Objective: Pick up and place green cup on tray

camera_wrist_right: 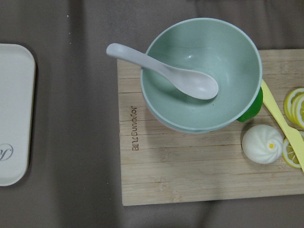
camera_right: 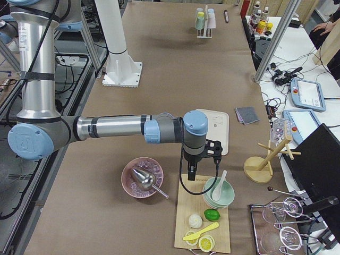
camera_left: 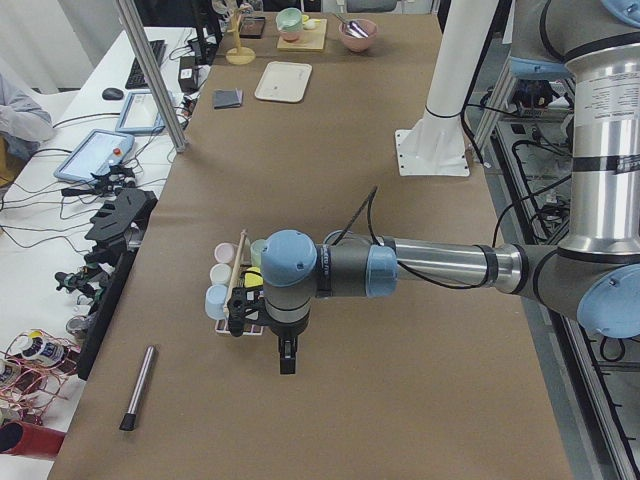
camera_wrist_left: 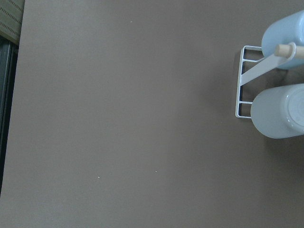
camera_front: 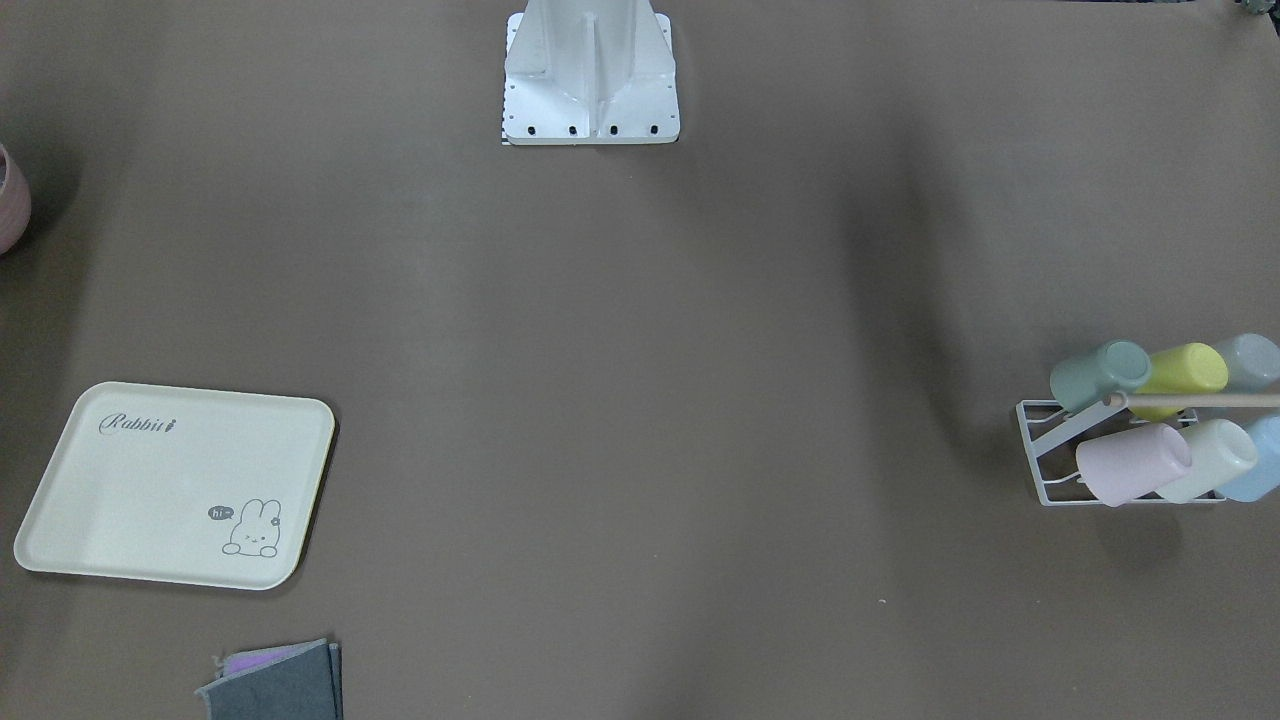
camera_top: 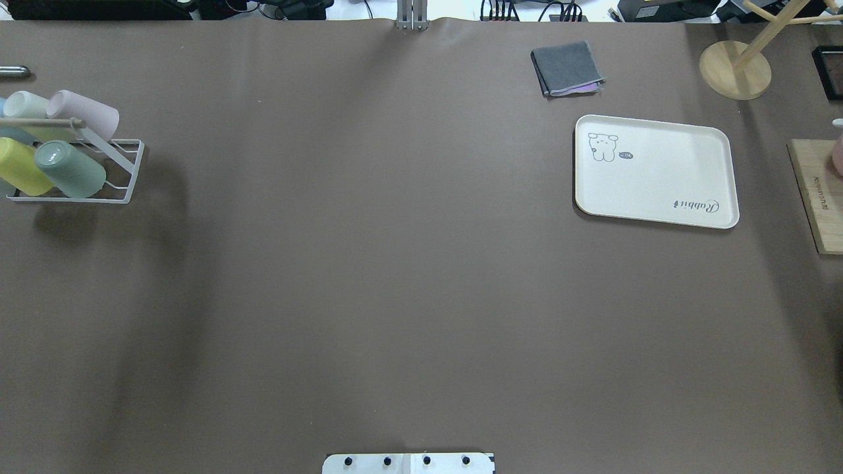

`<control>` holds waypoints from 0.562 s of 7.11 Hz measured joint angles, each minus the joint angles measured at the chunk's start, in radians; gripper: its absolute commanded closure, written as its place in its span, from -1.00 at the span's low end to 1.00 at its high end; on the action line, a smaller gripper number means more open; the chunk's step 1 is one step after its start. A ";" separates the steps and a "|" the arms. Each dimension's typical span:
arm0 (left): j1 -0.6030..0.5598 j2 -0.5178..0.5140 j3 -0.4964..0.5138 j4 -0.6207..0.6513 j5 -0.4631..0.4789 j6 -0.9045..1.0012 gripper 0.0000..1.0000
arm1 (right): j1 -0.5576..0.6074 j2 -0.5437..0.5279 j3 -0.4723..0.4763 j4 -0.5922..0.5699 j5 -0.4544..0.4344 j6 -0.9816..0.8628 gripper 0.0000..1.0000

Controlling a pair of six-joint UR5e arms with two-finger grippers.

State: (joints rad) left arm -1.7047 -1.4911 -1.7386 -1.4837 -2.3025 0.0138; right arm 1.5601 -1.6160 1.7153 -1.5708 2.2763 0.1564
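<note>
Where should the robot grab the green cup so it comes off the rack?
Probably around its round side wall near the closed bottom, coming from above. The green cup sits tilted and upside down on the white rack, with its bottom pointing up. It is the end cup of its row, so the fingers have room on the outer side. The yellow-green cup crowds the other side.

Brown table (camera_top: 395, 296) w/ tray (camera_top: 658, 164); grey cloth (camera_top: 565, 66) near tray, wood board (camera_top: 816, 197) beside tray, wire rack (camera_top: 134, 172) well apart from tray.

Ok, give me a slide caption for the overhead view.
The green cup sits tilted on the rack at far left; the tray lies far off at right.
</note>
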 measured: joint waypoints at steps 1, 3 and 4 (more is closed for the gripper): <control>0.000 0.000 0.000 0.000 0.000 0.000 -0.98 | 0.000 0.000 -0.002 0.000 0.001 0.000 -1.00; -0.001 -0.001 -0.004 0.000 -0.002 -0.001 -0.98 | 0.000 0.000 -0.006 -0.006 0.004 0.000 -1.00; -0.001 -0.003 -0.011 0.000 -0.007 -0.003 -0.98 | 0.000 0.000 -0.005 -0.006 0.004 0.000 -1.00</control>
State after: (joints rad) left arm -1.7057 -1.4943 -1.7499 -1.4840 -2.3092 0.0107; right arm 1.5601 -1.6158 1.7102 -1.5772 2.2807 0.1565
